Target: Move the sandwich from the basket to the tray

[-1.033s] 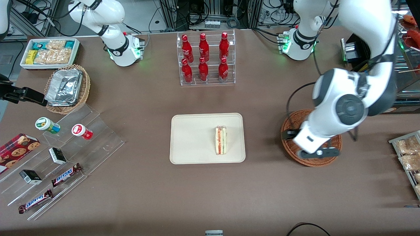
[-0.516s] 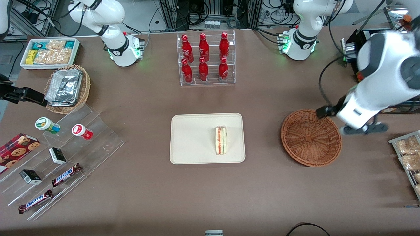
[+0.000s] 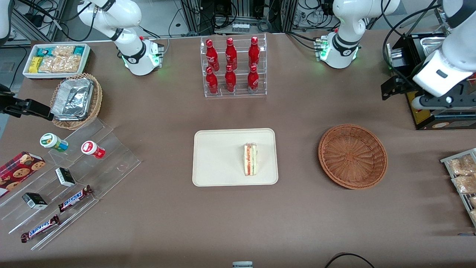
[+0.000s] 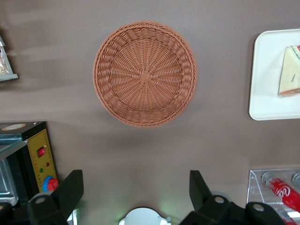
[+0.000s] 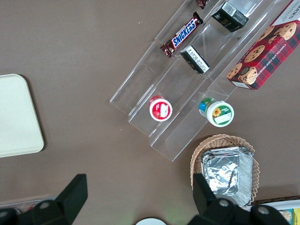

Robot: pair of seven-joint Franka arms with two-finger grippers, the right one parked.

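The sandwich (image 3: 250, 159) lies on the cream tray (image 3: 219, 156), near the tray's edge that faces the basket, with its layered cut edge showing. It also shows in the left wrist view (image 4: 289, 71), on the tray (image 4: 265, 75). The reddish-brown wicker basket (image 3: 352, 156) is empty and shows whole in the left wrist view (image 4: 145, 73). My left gripper (image 3: 442, 100) is open and empty. It hangs high above the table toward the working arm's end, farther from the front camera than the basket. Its fingertips (image 4: 70, 187) stand wide apart.
A rack of red bottles (image 3: 232, 67) stands farther from the front camera than the tray. A black box with a yellow panel (image 3: 427, 111) sits under the gripper. Snack packets (image 3: 461, 175) lie at the working arm's end. Clear steps with snacks (image 3: 70, 175) and a foil-container basket (image 3: 76, 100) lie toward the parked arm's end.
My left gripper has risen from over the basket and moved away from the front camera toward the working arm's end. The basket is now fully uncovered. The sandwich has not moved.
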